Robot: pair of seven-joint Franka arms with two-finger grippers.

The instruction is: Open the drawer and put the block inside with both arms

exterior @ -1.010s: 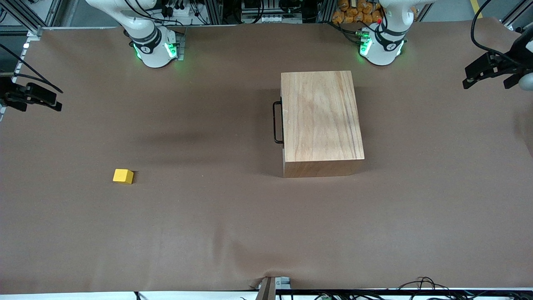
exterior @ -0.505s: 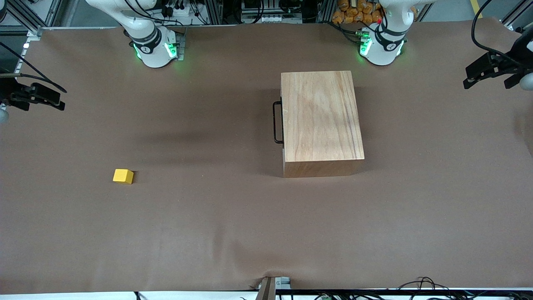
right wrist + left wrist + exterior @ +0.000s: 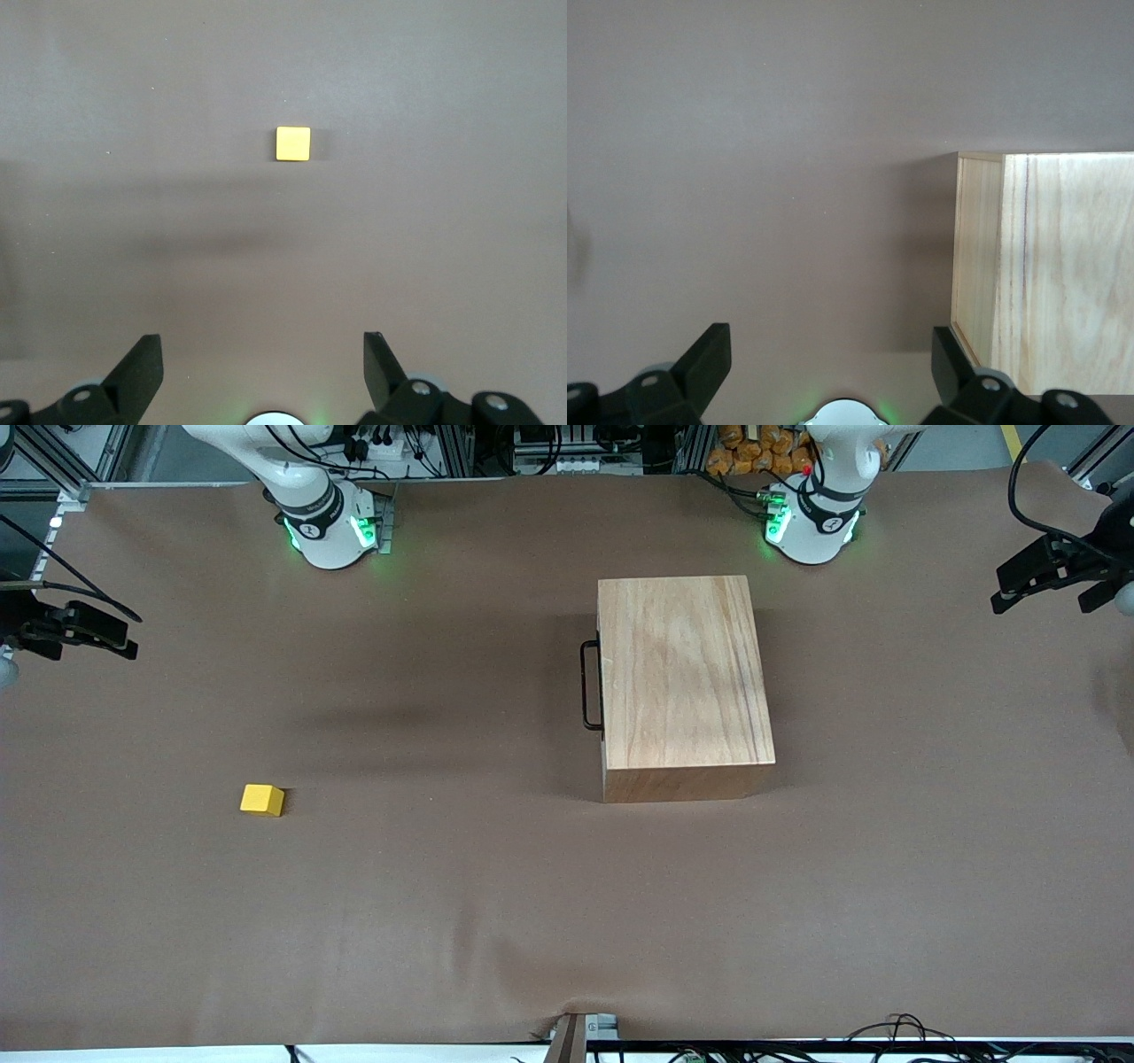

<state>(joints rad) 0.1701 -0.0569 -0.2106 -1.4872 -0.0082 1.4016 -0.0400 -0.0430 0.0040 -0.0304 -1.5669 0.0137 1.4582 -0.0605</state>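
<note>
So both grippers are spread wide and holding nothing. Right gripper point(image 3: 257, 376) hangs up in the air at the right arm's end of the table point(image 3: 443, 921), with the yellow block point(image 3: 262, 800) sitting alone on the brown cover, nearer the front camera. Left gripper point(image 3: 828, 376) is up over the left arm's end, beside the wooden box point(image 3: 682, 682). Its drawer is fully shut, black wire handle point(image 3: 588, 686) facing the right arm's end, well apart from the block.
</note>
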